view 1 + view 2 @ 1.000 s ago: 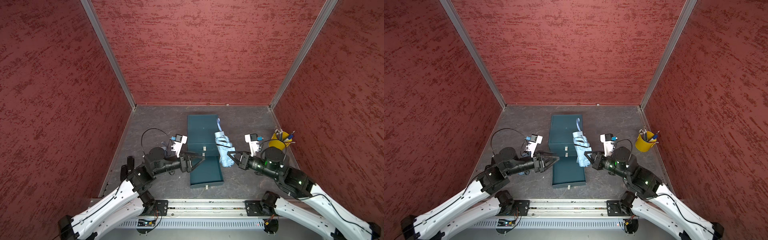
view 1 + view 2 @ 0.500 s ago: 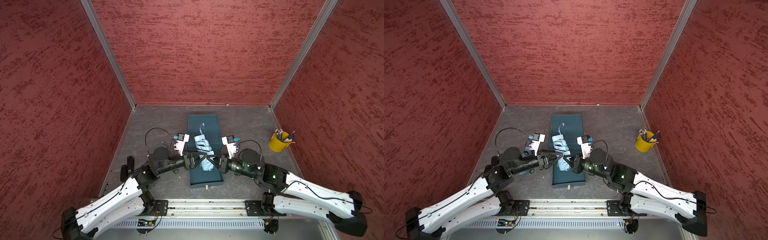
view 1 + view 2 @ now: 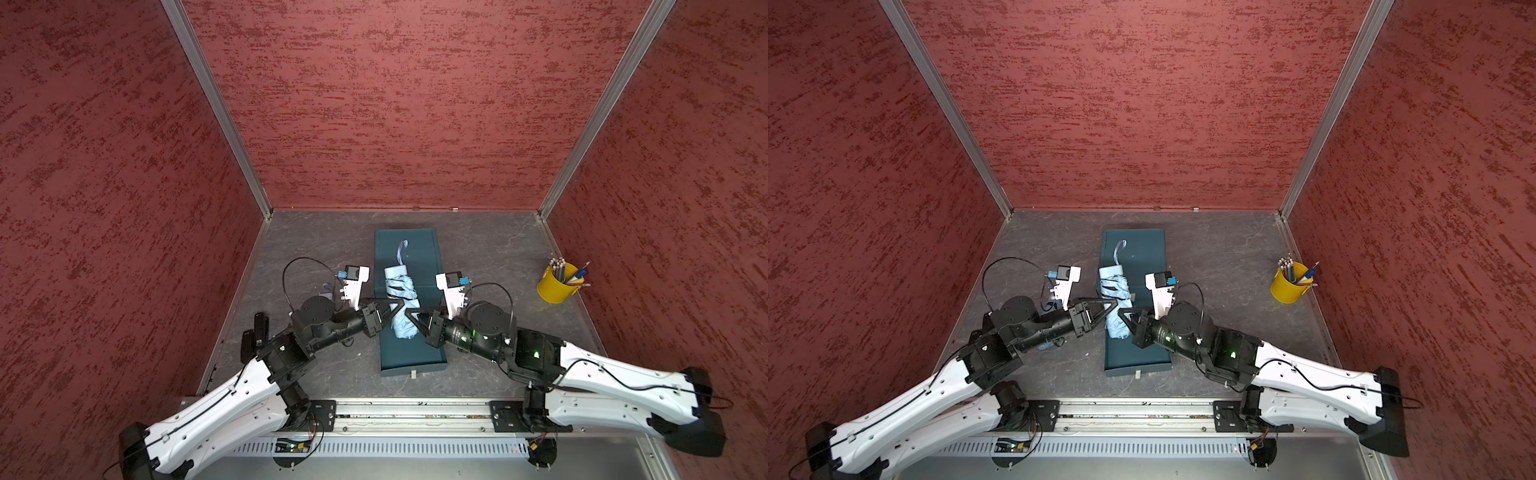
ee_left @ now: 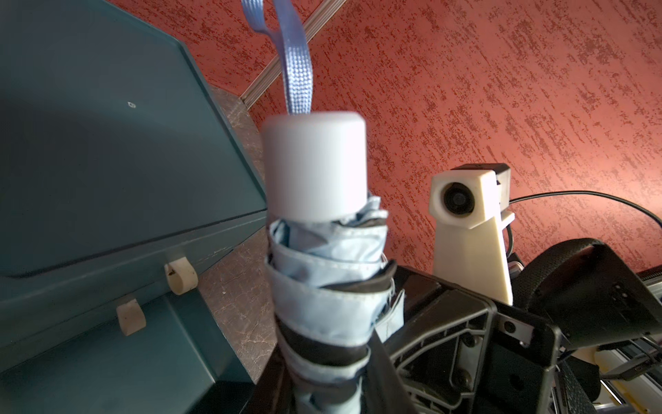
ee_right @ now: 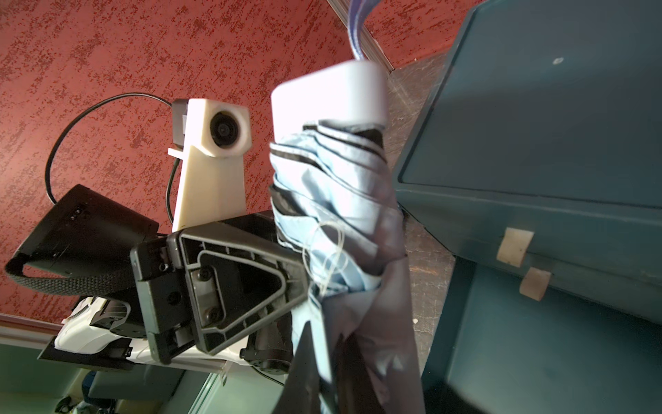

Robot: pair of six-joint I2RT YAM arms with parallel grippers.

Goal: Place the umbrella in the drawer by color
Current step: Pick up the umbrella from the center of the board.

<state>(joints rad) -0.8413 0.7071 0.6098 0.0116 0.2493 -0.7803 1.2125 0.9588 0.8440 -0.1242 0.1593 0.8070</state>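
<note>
Three red walls [image 3: 395, 104] enclose the grey table [image 3: 490, 249], and at its middle stands the teal drawer unit [image 3: 419, 245] with one drawer [image 3: 411, 353] pulled out toward the robot. Above it hangs the folded light-blue umbrella [image 3: 399, 291], carried from both sides. It appears to lie lengthwise over the unit, with its pale handle end over the cabinet top and its other end over the open drawer, not yet inside. The right gripper [image 3: 412, 312] is clamped tight on the fabric. The left gripper [image 3: 394, 307] has its jaws narrow against the opposite side, and in its wrist view the fingers [image 4: 383, 387] look pressed into the cloth. I judge this to be a mid-air handover from the right gripper to the left, with the blue umbrella going to the blue-green drawer. The next move calls for tightening the left gripper on the umbrella, then opening the right to let go and grip anew. The drawer's side walls sit close beside the umbrella, so fingers coming in sideways have little room, while bare table lies open on both flanks. A yellow pencil cup [image 3: 555, 286] stands well apart to the right, and dark things [image 3: 257, 332] lie by the left wall. The wrist strap [image 3: 402, 251] could snag on the white pull tabs [image 4: 181, 277].
</note>
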